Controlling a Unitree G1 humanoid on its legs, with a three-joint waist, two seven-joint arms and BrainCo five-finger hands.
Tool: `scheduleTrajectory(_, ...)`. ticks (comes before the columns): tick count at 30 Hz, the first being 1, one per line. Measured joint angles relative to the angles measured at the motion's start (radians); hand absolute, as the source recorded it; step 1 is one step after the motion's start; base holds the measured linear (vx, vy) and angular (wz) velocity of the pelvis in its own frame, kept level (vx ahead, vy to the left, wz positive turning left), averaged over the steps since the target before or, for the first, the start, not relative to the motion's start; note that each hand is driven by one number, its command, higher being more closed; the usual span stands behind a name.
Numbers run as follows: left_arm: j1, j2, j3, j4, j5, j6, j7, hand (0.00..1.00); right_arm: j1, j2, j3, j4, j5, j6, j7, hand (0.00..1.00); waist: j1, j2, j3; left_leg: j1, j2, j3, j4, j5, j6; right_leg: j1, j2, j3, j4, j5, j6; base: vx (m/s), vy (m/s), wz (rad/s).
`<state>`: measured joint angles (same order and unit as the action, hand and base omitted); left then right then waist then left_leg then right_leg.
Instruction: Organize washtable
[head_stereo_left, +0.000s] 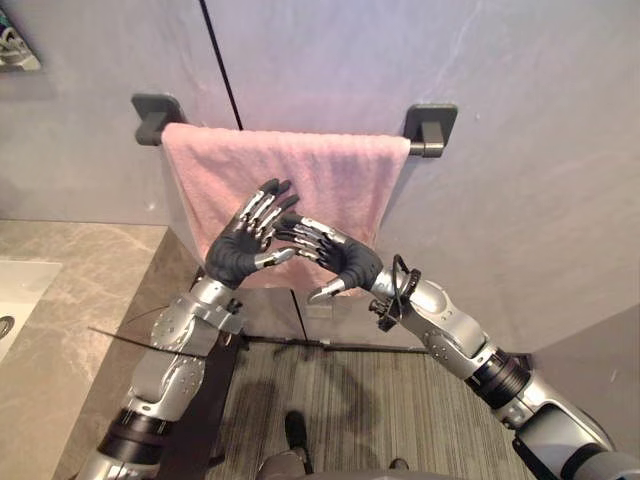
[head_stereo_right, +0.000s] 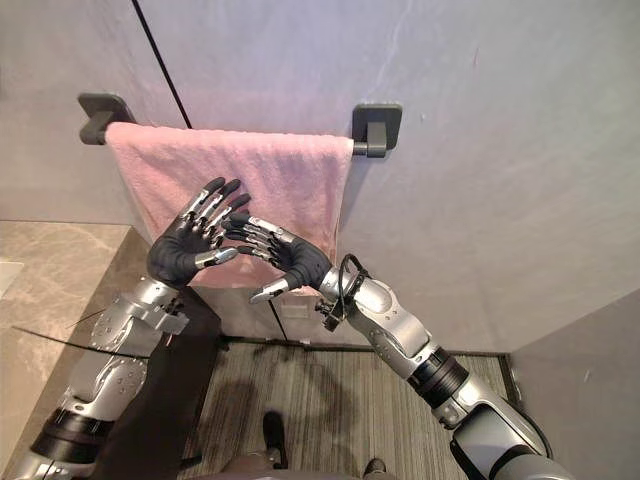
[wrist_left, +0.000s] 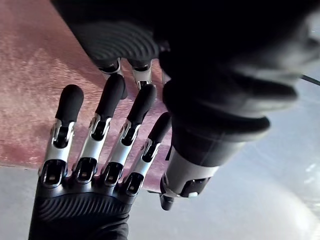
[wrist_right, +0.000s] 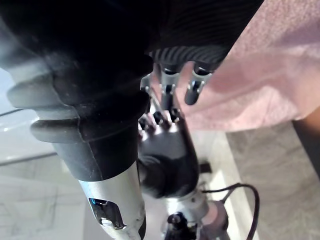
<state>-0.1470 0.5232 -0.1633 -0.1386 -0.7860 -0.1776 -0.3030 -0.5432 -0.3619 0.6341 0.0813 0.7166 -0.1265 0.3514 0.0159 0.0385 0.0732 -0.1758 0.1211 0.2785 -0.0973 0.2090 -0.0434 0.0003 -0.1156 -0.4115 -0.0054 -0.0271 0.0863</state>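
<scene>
Right of the counter (head_stereo_left: 60, 330), the left hand (head_stereo_left: 238, 255) and right hand (head_stereo_left: 345, 262) are raised with fingers straight, holding nothing, fingertips overlapping before the pink towel (head_stereo_left: 330, 175) draped over the wall bar (head_stereo_left: 420, 148).

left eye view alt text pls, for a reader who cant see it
The robot's left hand and right hand are held up open, fingers overlapping, in front of a pink towel draped over a dark wall-mounted towel bar. A marbled counter with a white sink lies at lower left.
</scene>
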Motion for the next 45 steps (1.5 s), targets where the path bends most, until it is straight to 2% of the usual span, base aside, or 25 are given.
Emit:
scheduleTrajectory(4, -0.071, 0.000, -0.007, 0.040, -0.019, 0.002, 0.006, 0.00, -0.055, 0.018, -0.014, 0.049, 0.000, -0.004, -0.025, 0.00, -0.001, 0.006, 0.019, -0.041, 0.000, -0.003, 0.000, 0.007, 0.000, -0.042, -0.001, -0.001, 0.009, 0.000, 0.000, 0.00, 0.004, -0.01)
scheduleTrajectory(12, -0.209, 0.001, -0.089, 0.209, -0.028, 0.008, 0.025, 0.00, -0.124, 0.046, -0.075, 0.244, -0.002, 0.001, -0.093, 0.00, 0.008, 0.011, 0.054, -0.077, 0.001, -0.004, 0.001, 0.013, 0.003, -0.069, -0.006, 0.000, 0.012, 0.000, -0.001, 0.02, 0.012, 0.03)
scheduleTrajectory(14, -0.309, -0.002, -0.110, 0.312, -0.027, 0.011, 0.054, 0.00, -0.142, 0.085, -0.134, 0.340, 0.000, 0.006, -0.096, 0.00, 0.011, 0.014, 0.061, -0.077, 0.001, -0.003, 0.001, 0.017, 0.004, -0.074, -0.006, 0.004, 0.018, 0.000, -0.001, -0.03, 0.028, -0.04)
scheduleTrajectory(16, -0.345, -0.006, -0.110, 0.347, -0.026, 0.010, 0.089, 0.00, -0.149, 0.107, -0.151, 0.369, 0.006, 0.015, -0.111, 0.00, 0.003, 0.018, 0.071, -0.077, 0.002, -0.001, 0.001, 0.017, 0.004, -0.077, -0.006, 0.007, 0.022, 0.000, -0.002, -0.06, 0.035, -0.05)
scheduleTrajectory(19, -0.392, -0.056, -0.110, 0.426, -0.026, -0.007, 0.097, 0.00, -0.169, 0.143, -0.182, 0.434, 0.018, 0.019, -0.122, 0.00, 0.006, 0.023, 0.088, -0.079, 0.007, 0.002, 0.000, 0.018, 0.005, -0.090, -0.004, 0.013, 0.033, 0.002, -0.004, -0.07, 0.031, -0.07)
scheduleTrajectory(21, -0.424, -0.118, -0.107, 0.499, -0.003, -0.026, 0.130, 0.00, -0.192, 0.193, -0.218, 0.482, 0.019, 0.021, -0.150, 0.00, 0.010, 0.024, 0.092, -0.092, 0.018, 0.015, 0.000, 0.023, 0.011, -0.114, -0.001, 0.027, 0.046, 0.008, -0.010, -0.11, 0.037, -0.15)
scheduleTrajectory(23, -0.437, -0.142, -0.103, 0.537, 0.019, -0.023, 0.163, 0.00, -0.215, 0.216, -0.237, 0.505, 0.019, 0.024, -0.175, 0.00, 0.010, 0.024, 0.106, -0.092, 0.019, 0.028, -0.004, 0.022, 0.011, -0.128, -0.001, 0.036, 0.046, 0.018, -0.011, -0.12, 0.050, -0.23)
scheduleTrajectory(25, -0.408, -0.144, -0.047, 0.529, 0.048, -0.015, 0.177, 0.00, -0.226, 0.216, -0.263, 0.528, 0.019, 0.029, -0.179, 0.00, 0.011, 0.026, 0.121, -0.094, 0.019, 0.032, -0.005, 0.019, 0.007, -0.130, -0.002, 0.047, 0.046, 0.030, -0.009, -0.11, 0.054, -0.22)
scheduleTrajectory(26, -0.313, -0.141, 0.061, 0.448, 0.053, -0.002, 0.174, 0.00, -0.183, 0.212, -0.321, 0.497, 0.020, 0.034, -0.181, 0.00, 0.003, 0.025, 0.122, -0.094, 0.017, 0.040, -0.005, 0.018, 0.007, -0.135, -0.006, 0.057, 0.045, 0.033, -0.007, -0.03, 0.036, -0.13)
scheduleTrajectory(27, -0.252, -0.138, 0.115, 0.398, 0.042, 0.000, 0.164, 0.00, -0.147, 0.201, -0.348, 0.462, 0.020, 0.033, -0.182, 0.00, 0.001, 0.025, 0.122, -0.094, 0.016, 0.042, -0.005, 0.017, 0.008, -0.136, -0.008, 0.058, 0.044, 0.033, -0.007, 0.00, 0.038, -0.09)
scheduleTrajectory(28, -0.143, -0.133, 0.199, 0.326, 0.021, -0.002, 0.150, 0.00, -0.050, 0.166, -0.407, 0.386, 0.020, 0.022, -0.186, 0.00, 0.007, 0.025, 0.122, -0.094, 0.014, 0.043, -0.005, 0.013, 0.008, -0.134, -0.010, 0.058, 0.036, 0.033, -0.007, 0.04, 0.030, 0.01)
scheduleTrajectory(29, -0.080, -0.125, 0.246, 0.308, 0.006, -0.005, 0.142, 0.00, 0.028, 0.141, -0.470, 0.362, 0.019, 0.014, -0.186, 0.00, 0.028, 0.026, 0.122, -0.094, 0.013, 0.042, -0.004, 0.012, 0.008, -0.135, -0.010, 0.056, 0.030, 0.032, -0.007, 0.03, 0.025, 0.06)
scheduleTrajectory(31, -0.014, -0.119, 0.292, 0.309, 0.007, -0.004, 0.130, 0.00, 0.111, 0.114, -0.542, 0.367, 0.017, 0.016, -0.198, 0.00, 0.048, 0.026, 0.123, -0.094, 0.013, 0.040, 0.000, 0.012, 0.007, -0.133, -0.008, 0.056, 0.023, 0.032, -0.007, 0.04, 0.012, 0.06)
scheduleTrajectory(33, 0.009, -0.123, 0.295, 0.310, 0.011, -0.004, 0.128, 0.00, 0.145, 0.112, -0.569, 0.367, 0.013, 0.016, -0.199, 0.00, 0.050, 0.026, 0.123, -0.093, 0.013, 0.043, 0.000, 0.012, 0.007, -0.132, -0.009, 0.057, 0.021, 0.033, -0.007, 0.08, 0.002, -0.12)
scheduleTrajectory(34, 0.011, -0.183, 0.333, 0.369, 0.014, -0.007, 0.130, 0.00, 0.229, 0.133, -0.666, 0.367, -0.014, 0.014, -0.200, 0.00, 0.045, 0.026, 0.123, -0.076, 0.014, 0.066, 0.001, 0.014, 0.009, -0.125, -0.010, 0.073, 0.016, 0.040, 0.000, 0.12, -0.009, -0.33)
scheduleTrajectory(35, 0.011, -0.199, 0.333, 0.412, 0.021, -0.009, 0.133, 0.00, 0.250, 0.148, -0.702, 0.369, -0.016, 0.012, -0.210, 0.00, 0.043, 0.026, 0.123, -0.063, 0.014, 0.077, 0.000, 0.014, 0.009, -0.112, -0.010, 0.083, 0.016, 0.041, 0.000, 0.16, -0.018, -0.36)
scheduleTrajectory(38, 0.017, -0.234, 0.334, 0.461, 0.068, -0.008, 0.167, 0.00, 0.286, 0.155, -0.718, 0.369, -0.018, 0.006, -0.240, 0.00, 0.007, 0.023, 0.122, -0.037, 0.019, 0.083, 0.001, 0.011, 0.005, -0.092, -0.005, 0.087, 0.002, 0.041, 0.000, 0.06, -0.025, -0.08)
scheduleTrajectory(39, 0.023, -0.233, 0.344, 0.460, 0.081, -0.005, 0.169, 0.00, 0.300, 0.156, -0.731, 0.366, -0.018, 0.006, -0.238, 0.00, 0.003, 0.023, 0.119, -0.034, 0.020, 0.083, 0.000, 0.007, -0.001, -0.087, -0.003, 0.087, -0.001, 0.041, -0.001, 0.04, -0.023, -0.07)
scheduleTrajectory(41, 0.081, -0.233, 0.474, 0.422, 0.082, -0.001, 0.170, 0.00, 0.387, 0.160, -0.875, 0.362, -0.016, 0.006, -0.231, 0.00, -0.002, 0.015, 0.104, -0.014, 0.019, 0.086, -0.005, -0.014, -0.014, -0.058, -0.002, 0.093, -0.019, 0.036, 0.001, 0.07, -0.021, -0.08)
scheduleTrajectory(44, 0.151, -0.233, 0.573, 0.405, 0.080, -0.010, 0.175, 0.00, 0.502, 0.167, -1.073, 0.395, -0.009, -0.009, -0.268, 0.00, -0.003, 0.014, 0.094, 0.009, 0.012, 0.085, -0.005, -0.022, -0.008, -0.025, -0.006, 0.085, -0.033, 0.030, 0.005, 0.10, -0.022, 0.04)
scheduleTrajectory(45, 0.193, -0.240, 0.573, 0.405, 0.082, -0.007, 0.174, 0.00, 0.534, 0.170, -1.114, 0.418, -0.011, -0.015, -0.287, 0.00, -0.003, 0.014, 0.088, 0.019, 0.009, 0.085, -0.002, -0.022, -0.008, -0.015, -0.008, 0.083, -0.034, 0.030, 0.006, 0.13, -0.021, 0.05)
